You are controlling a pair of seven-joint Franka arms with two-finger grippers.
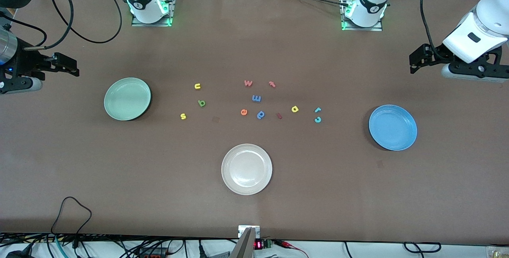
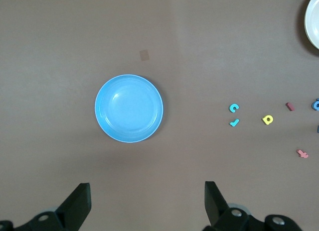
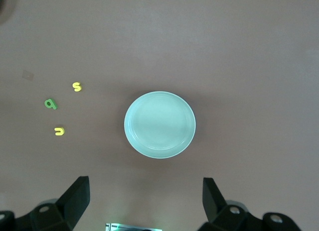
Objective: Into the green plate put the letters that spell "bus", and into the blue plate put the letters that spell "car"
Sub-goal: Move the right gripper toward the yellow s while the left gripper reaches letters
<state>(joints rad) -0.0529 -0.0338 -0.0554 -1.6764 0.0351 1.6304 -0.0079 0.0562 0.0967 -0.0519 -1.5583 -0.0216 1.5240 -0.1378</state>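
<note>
No letter moved yet: both plates bare, left gripper [image 2: 147, 203] and right gripper [image 3: 144, 201] spread wide and waiting at the table ends, above the round blue plate [image 1: 393, 127] and pale-green plate [image 1: 127, 98]; next, probably, descend on green foam "b" [image 1: 202, 103] mid-table.

Mint-green plate [image 1: 127, 98], bright blue plate [image 1: 393, 127], white plate [image 1: 246, 169]

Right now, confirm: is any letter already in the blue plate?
No, the blue plate is empty; the teal "c" lies beside it on the table.
</note>
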